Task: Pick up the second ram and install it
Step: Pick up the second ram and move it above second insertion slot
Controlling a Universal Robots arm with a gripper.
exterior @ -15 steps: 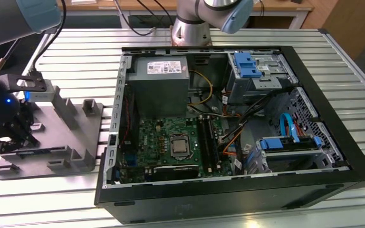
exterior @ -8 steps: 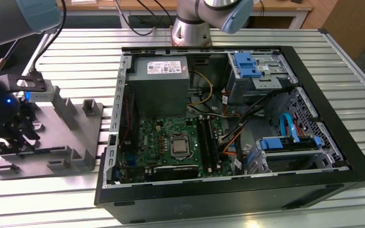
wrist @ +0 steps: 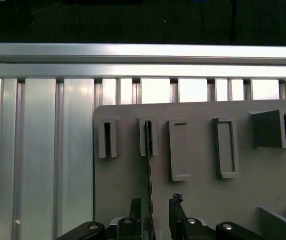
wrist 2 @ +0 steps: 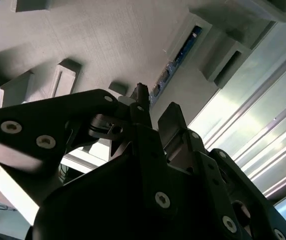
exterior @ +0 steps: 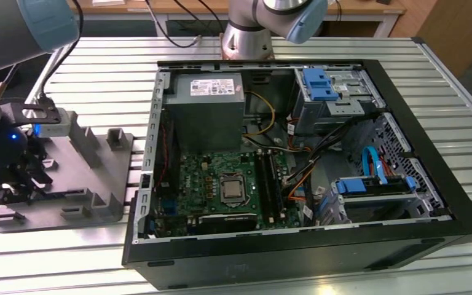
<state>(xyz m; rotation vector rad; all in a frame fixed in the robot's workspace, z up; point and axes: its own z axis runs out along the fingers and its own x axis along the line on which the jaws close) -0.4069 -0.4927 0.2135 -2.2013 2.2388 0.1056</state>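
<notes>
The second ram is a thin dark stick standing on edge in a slot of the grey holder plate. In the second wrist view its bluish face shows in that slot. My gripper is open, one finger on each side of the stick's near end, with a gap on both sides. The same fingertips reach toward the stick in the second wrist view. In the exterior view the gripper hangs low over the holder plate at the exterior view's left.
An open computer case lies at the centre, with a green board, long black slots, a grey power supply and loose cables. The table is ribbed aluminium. My arm's base stands behind the case.
</notes>
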